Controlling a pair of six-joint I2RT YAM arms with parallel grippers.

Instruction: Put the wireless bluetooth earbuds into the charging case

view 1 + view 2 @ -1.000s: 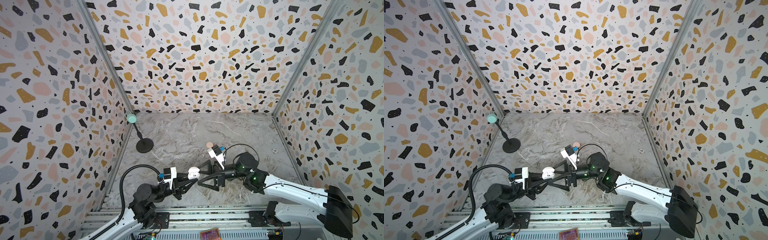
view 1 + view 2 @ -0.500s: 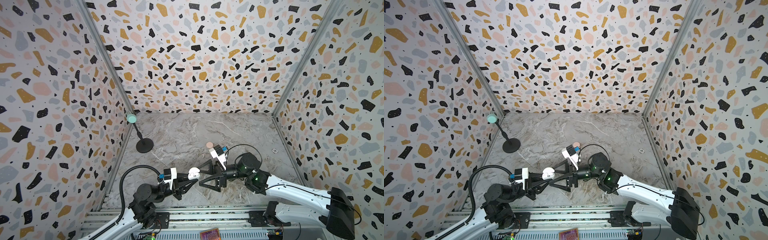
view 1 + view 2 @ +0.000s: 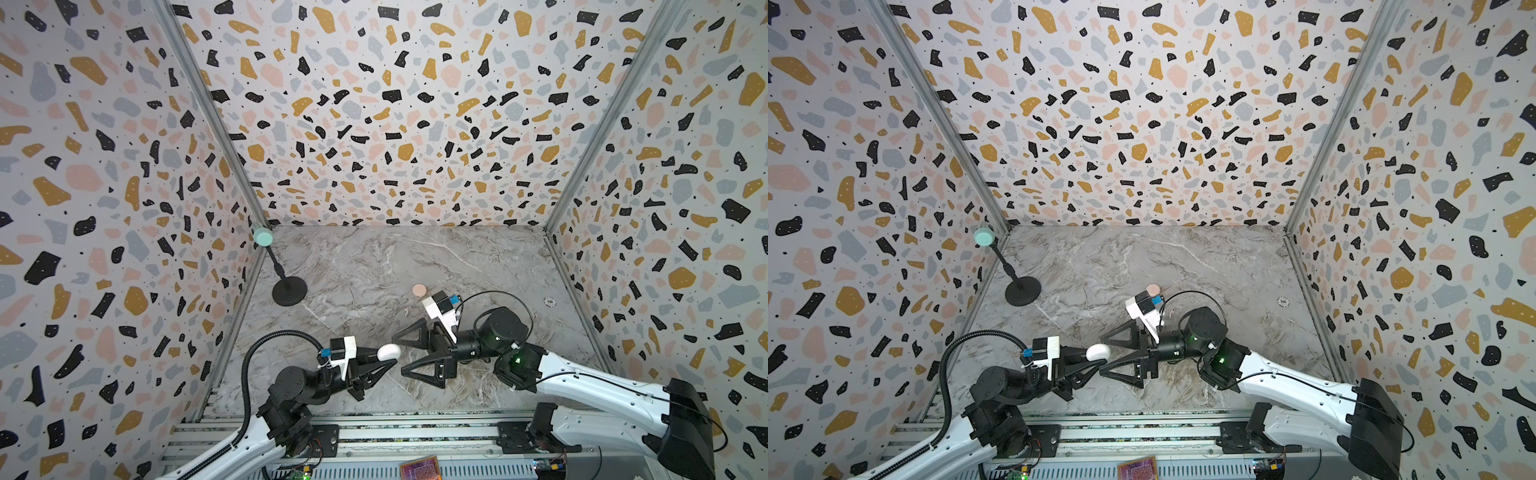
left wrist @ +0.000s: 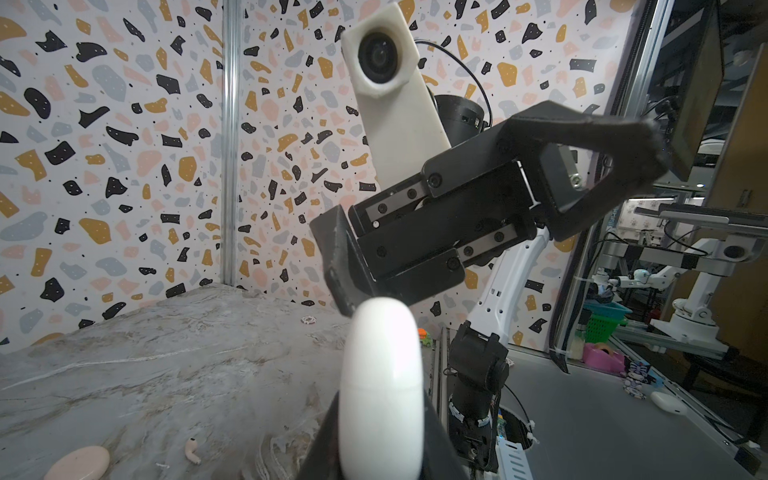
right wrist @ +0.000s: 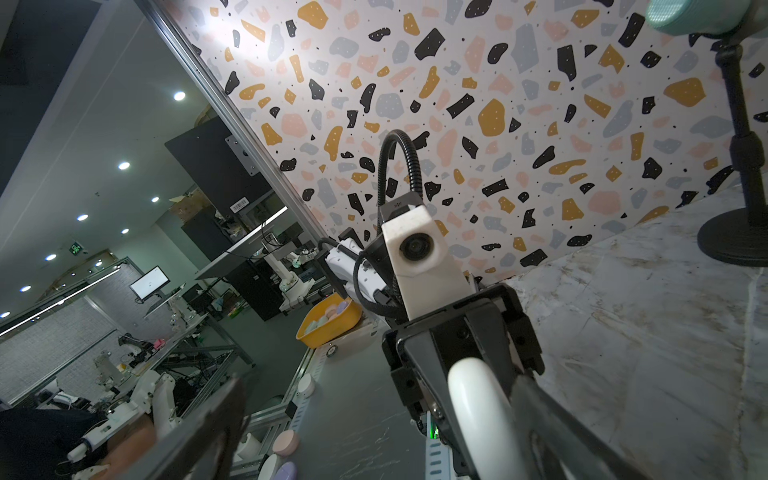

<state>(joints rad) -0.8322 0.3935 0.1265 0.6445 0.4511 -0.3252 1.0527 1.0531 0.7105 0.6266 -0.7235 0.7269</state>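
1. Two arms meet over the near middle of the marble counter [image 3: 374, 257], tip to tip.
2. The left end effector [image 3: 388, 360] is pinching a white case [image 3: 389, 352], a smooth rounded shell that stands on edge between its fingers. In the left wrist view a thin seam runs across the white case [image 4: 380, 395].
3. The right end effector [image 3: 400, 355] reaches in from the right with its jaws spread wide. The case sits at their mouth, and one black finger [image 4: 338, 266] lies just beside its top. Whether the finger touches the case cannot be told.
4. A pink case [image 3: 419, 289] lies flat on the counter, farther back and slightly right of the two end effectors, apart from both.
5. One pink earbud [image 3: 406, 310] lies on the counter just nearer than the pink case. The left wrist view shows the same earbud [image 4: 192, 450] close to that case [image 4: 77, 462]. No other earbud can be made out.
6. A small round token [image 3: 550, 301] sits near the right wall.
7. A black stand [image 3: 289, 291] with a teal head is at the far left.
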